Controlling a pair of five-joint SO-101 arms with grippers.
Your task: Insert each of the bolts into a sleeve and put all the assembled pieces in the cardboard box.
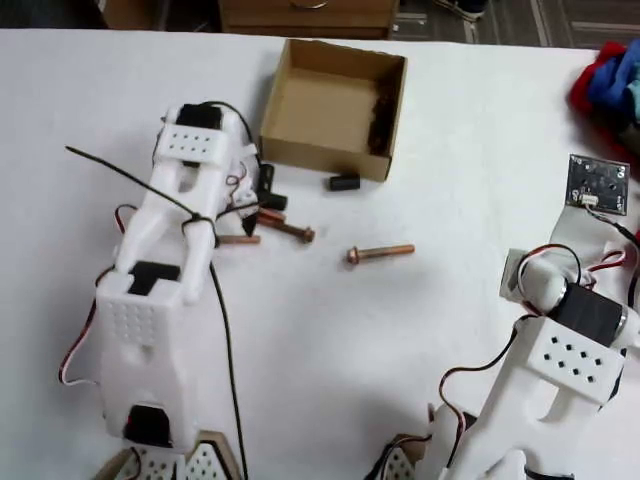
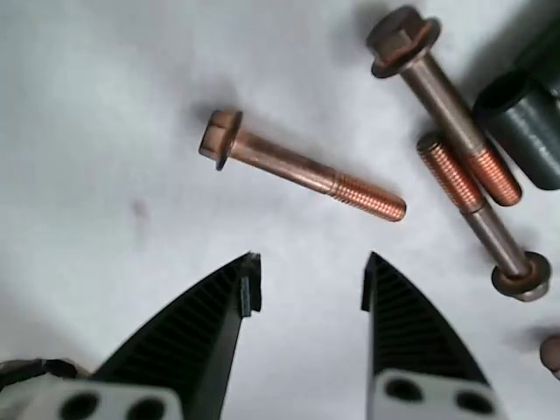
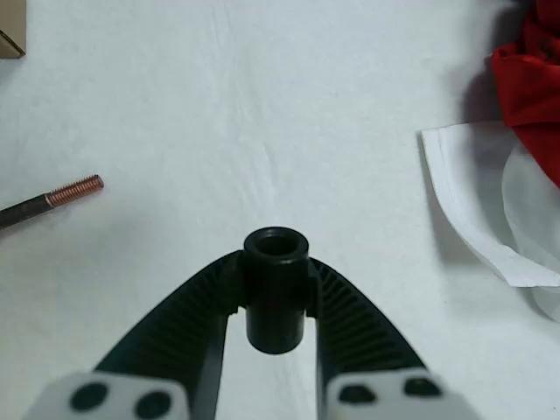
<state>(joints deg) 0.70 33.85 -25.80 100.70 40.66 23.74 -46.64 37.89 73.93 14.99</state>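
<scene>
Left gripper (image 2: 312, 267): released, nothing between its parted jaws, poised above the white table (image 1: 330, 340) at the left. First bolt (image 2: 302, 171): copper, lying flat just beyond the fingertips. Second bolt (image 2: 446, 96) and third bolt (image 2: 486, 223): side by side, head to tail. Dark sleeves (image 2: 516, 122): just beside that pair. Cardboard box (image 1: 322, 158): open, beyond the cluster, with dark pieces against its right inner wall. Loose sleeve (image 1: 344, 182): by the box's near wall. Lone bolt (image 1: 380, 253): mid-table. Right gripper (image 3: 276, 267): clenched on an upright black sleeve (image 3: 276, 306), bore upward. Red cloth (image 1: 600, 80): far right.
</scene>
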